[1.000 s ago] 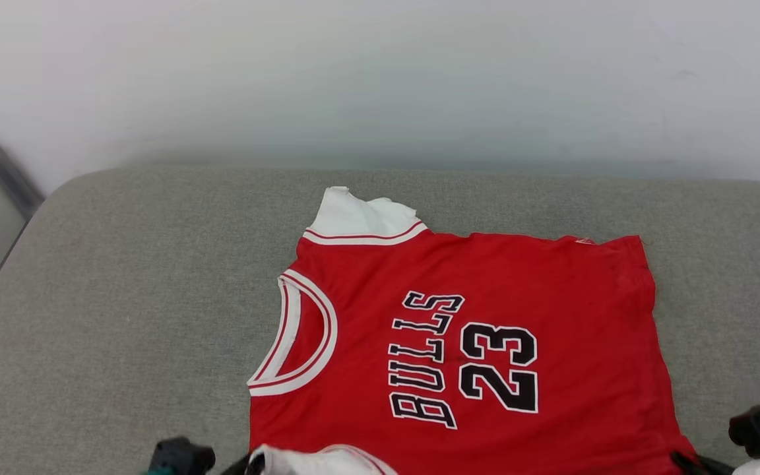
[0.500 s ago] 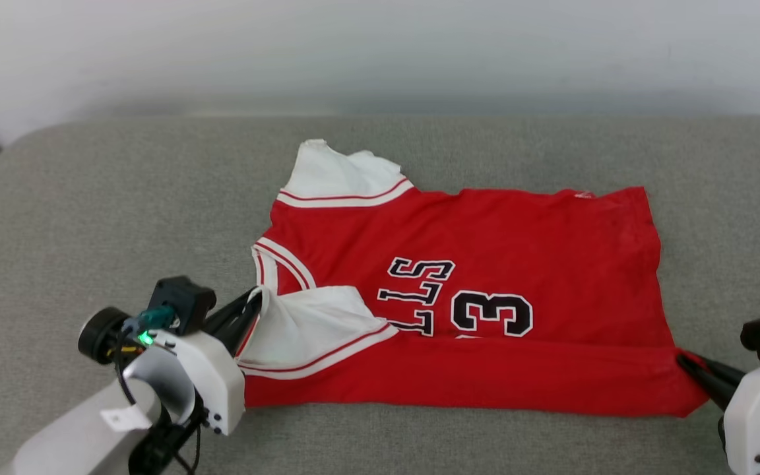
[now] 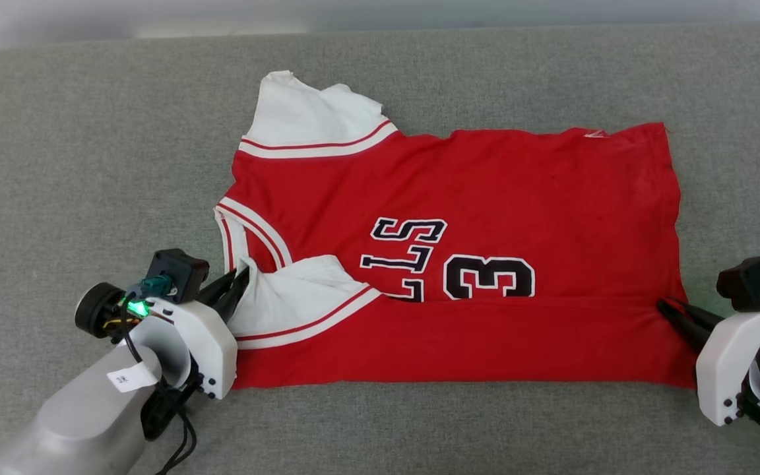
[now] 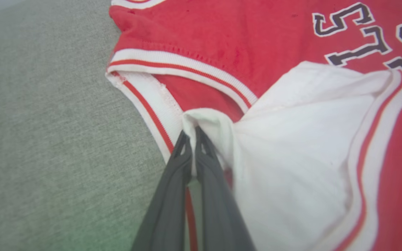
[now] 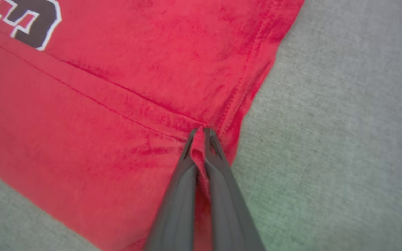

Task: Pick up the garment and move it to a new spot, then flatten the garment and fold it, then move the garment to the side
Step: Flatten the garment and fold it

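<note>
- The grey cushion (image 3: 90,165) carries everything. The garment (image 3: 485,185) lies flat about its middle.
- The garment's long axis runs along the cushion's length, with the collar (image 3: 248,227) toward the cushion's left end, the hem toward its right end and the print facing up.
- A front band (image 3: 459,343) is already folded toward the cushion's back, covering part of the print.
- The left gripper (image 3: 238,284), at the cushion's left front, is clamped on the white sleeve (image 3: 301,297).
- The right gripper (image 3: 664,305), at the cushion's right front, pinches the hem corner.
- Unfolded cloth lies beyond both grippers, toward the cushion's back. The fold probably goes that way, with both ends kept level.
</note>
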You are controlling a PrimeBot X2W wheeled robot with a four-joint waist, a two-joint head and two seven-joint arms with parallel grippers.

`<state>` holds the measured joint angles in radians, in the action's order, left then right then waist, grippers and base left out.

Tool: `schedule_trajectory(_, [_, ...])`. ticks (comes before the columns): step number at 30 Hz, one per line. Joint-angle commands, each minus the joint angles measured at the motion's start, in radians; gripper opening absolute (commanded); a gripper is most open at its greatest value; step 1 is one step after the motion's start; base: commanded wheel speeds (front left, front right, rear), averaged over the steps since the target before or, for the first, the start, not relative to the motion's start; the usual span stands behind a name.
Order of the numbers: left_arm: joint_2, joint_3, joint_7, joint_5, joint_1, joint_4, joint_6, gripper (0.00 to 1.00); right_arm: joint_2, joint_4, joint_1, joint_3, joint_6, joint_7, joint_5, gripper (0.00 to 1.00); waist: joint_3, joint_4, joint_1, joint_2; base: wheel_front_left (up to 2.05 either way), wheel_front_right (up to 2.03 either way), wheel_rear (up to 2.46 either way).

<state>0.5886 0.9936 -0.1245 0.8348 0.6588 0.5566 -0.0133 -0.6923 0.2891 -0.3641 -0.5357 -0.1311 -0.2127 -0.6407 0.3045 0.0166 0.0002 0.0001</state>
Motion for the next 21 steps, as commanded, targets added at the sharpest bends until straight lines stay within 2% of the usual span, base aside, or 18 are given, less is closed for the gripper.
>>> schedule_trajectory(1, [-0.016,0.011,-0.001,0.001,0.002,0.030,-0.013,0.00,0.012,0.023,-0.012,-0.018,0.001,0.005,0.002,0.00,0.008,-0.001,-0.0002,-0.0001,0.00,0.00,0.00])
schedule_trajectory(4, [-0.045,0.014,-0.021,0.007,0.001,0.077,-0.030,0.00,0.024,0.052,-0.017,-0.038,0.001,0.024,-0.023,0.00,-0.004,0.004,-0.0002,-0.0001,0.00,0.00,0.00])
schedule_trajectory(5, [-0.051,0.009,-0.031,0.010,0.004,0.093,-0.028,0.79,0.024,0.060,-0.017,-0.041,0.001,0.032,-0.032,0.23,-0.014,0.007,-0.0002,-0.0001,0.00,0.00,0.00])
schedule_trajectory(6, [-0.053,0.006,-0.033,0.017,0.003,0.102,-0.037,1.00,0.021,0.064,-0.020,-0.045,0.001,0.038,-0.035,0.99,-0.025,0.007,-0.0002,-0.0001,0.00,0.00,0.00])
schedule_trajectory(11, [-0.013,-0.003,-0.032,0.012,0.049,0.083,-0.056,1.00,-0.009,0.049,-0.001,-0.030,0.001,0.086,-0.057,1.00,-0.088,0.024,-0.0002,-0.0001,0.00,0.00,0.00])
schedule_trajectory(15, [0.034,0.003,0.043,0.000,0.093,0.002,-0.044,1.00,-0.030,0.019,0.033,-0.006,0.001,0.107,-0.071,1.00,-0.134,0.044,-0.0002,-0.0001,0.00,0.00,0.00])
schedule_trajectory(18, [0.063,0.007,0.151,0.028,0.122,-0.064,-0.052,1.00,-0.039,-0.002,0.059,0.012,0.001,0.095,-0.079,1.00,-0.159,0.055,-0.0002,-0.0001,0.00,0.00,0.00])
schedule_trajectory(21, [0.082,0.030,0.322,0.076,0.150,-0.119,-0.069,1.00,-0.044,-0.026,0.074,0.027,0.001,0.071,-0.085,1.00,-0.176,0.060,-0.0002,-0.0001,0.00,0.00,0.00])
